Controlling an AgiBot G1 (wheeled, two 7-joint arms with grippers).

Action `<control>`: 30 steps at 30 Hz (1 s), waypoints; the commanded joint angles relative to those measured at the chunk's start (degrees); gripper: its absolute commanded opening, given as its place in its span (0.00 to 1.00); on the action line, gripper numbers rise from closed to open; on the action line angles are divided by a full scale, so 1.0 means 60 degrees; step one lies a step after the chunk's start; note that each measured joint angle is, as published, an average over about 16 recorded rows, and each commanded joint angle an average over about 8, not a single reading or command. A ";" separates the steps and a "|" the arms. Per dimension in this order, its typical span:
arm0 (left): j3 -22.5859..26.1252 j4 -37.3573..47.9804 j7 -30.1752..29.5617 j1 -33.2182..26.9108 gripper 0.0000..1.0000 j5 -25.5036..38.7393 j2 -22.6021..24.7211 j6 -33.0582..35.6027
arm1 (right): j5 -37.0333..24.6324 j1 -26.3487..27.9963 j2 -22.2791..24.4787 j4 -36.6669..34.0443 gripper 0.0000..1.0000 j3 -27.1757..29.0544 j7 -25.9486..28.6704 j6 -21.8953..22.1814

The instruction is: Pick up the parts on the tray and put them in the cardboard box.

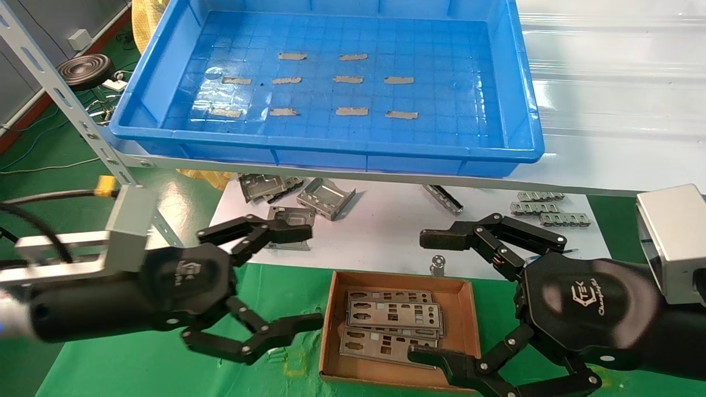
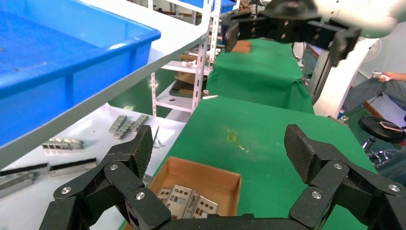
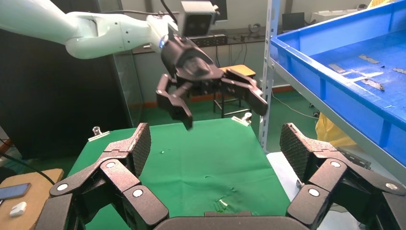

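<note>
Head view showed both hands hovering high over the green worktop [image 1: 138,364], one on each side of the cardboard box [image 1: 466,317]. The left hand [image 1: 289,275] hung just left of the box, its fingers spread wide and holding nothing. The right hand [image 1: 436,298] hung at the box's right side, its fingers likewise wide apart and empty; its near fingertip reached over the box's near right part, well clear of the plates below.

The parts [image 1: 389,325] lay inside the box as a loose overlapping stack of flat plates. The tray [image 1: 331,151] sat on a raised shelf [image 1: 606,160] at the far side, with only rows of grey tape strips [image 1: 350,111] on its grid floor. Beneath the shelf, on a white sheet [image 1: 380,242], folded metal brackets [image 1: 325,197] lay to the left and ribbed metal strips [image 1: 549,209] to the right.

In the left wrist view the box [image 2: 201,179] and its plates [image 2: 186,200] appeared between that hand's [image 2: 218,153] open fingers.
</note>
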 commanded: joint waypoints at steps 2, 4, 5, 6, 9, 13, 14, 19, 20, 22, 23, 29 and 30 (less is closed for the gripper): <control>-0.0328 -0.0510 -0.0249 0.0245 1.00 -0.0086 -0.0328 -0.0019 | 0.0000 0.0000 0.0000 0.0000 1.00 0.0000 0.0000 0.0000; -0.0542 -0.0843 -0.0412 0.0405 1.00 -0.0143 -0.0543 -0.0032 | 0.0000 0.0000 0.0000 0.0000 1.00 0.0000 0.0000 0.0000; -0.0648 -0.1007 -0.0492 0.0484 1.00 -0.0171 -0.0649 -0.0038 | 0.0000 0.0000 0.0000 0.0000 1.00 0.0000 0.0000 0.0000; -0.0753 -0.1171 -0.0572 0.0563 1.00 -0.0198 -0.0754 -0.0045 | 0.0000 0.0000 0.0000 0.0000 1.00 0.0000 0.0000 0.0000; -0.1082 -0.1682 -0.0822 0.0808 1.00 -0.0285 -0.1083 -0.0064 | 0.0000 0.0000 0.0000 0.0000 1.00 0.0000 0.0000 0.0000; -0.1511 -0.2350 -0.1148 0.1129 1.00 -0.0398 -0.1513 -0.0090 | 0.0000 0.0000 0.0000 0.0000 1.00 -0.0001 0.0000 0.0000; -0.1600 -0.2487 -0.1216 0.1195 1.00 -0.0421 -0.1602 -0.0095 | 0.0000 0.0000 0.0000 0.0000 1.00 -0.0001 0.0000 0.0000; -0.1965 -0.3052 -0.1461 0.1462 1.00 -0.0521 -0.1961 -0.0108 | 0.0001 -0.0001 0.0001 -0.0001 1.00 0.0000 -0.0001 0.0001; -0.2007 -0.3115 -0.1483 0.1492 1.00 -0.0533 -0.2001 -0.0109 | 0.0001 -0.0002 0.0001 -0.0002 1.00 0.0000 -0.0001 0.0002; -0.2064 -0.3201 -0.1510 0.1535 1.00 -0.0554 -0.2056 -0.0110 | 0.0002 -0.0002 0.0001 -0.0002 1.00 0.0000 -0.0001 0.0002; -0.2094 -0.3247 -0.1526 0.1558 1.00 -0.0565 -0.2086 -0.0111 | 0.0002 -0.0003 0.0001 -0.0003 1.00 0.0000 -0.0001 0.0003; -0.2022 -0.3134 -0.1486 0.1516 1.00 -0.0558 -0.2019 -0.0115 | 0.0003 -0.0003 0.0001 -0.0003 1.00 0.0000 -0.0001 0.0003; -0.2009 -0.3115 -0.1480 0.1507 1.00 -0.0555 -0.2007 -0.0115 | 0.0003 -0.0003 0.0001 -0.0003 1.00 0.0000 -0.0001 0.0003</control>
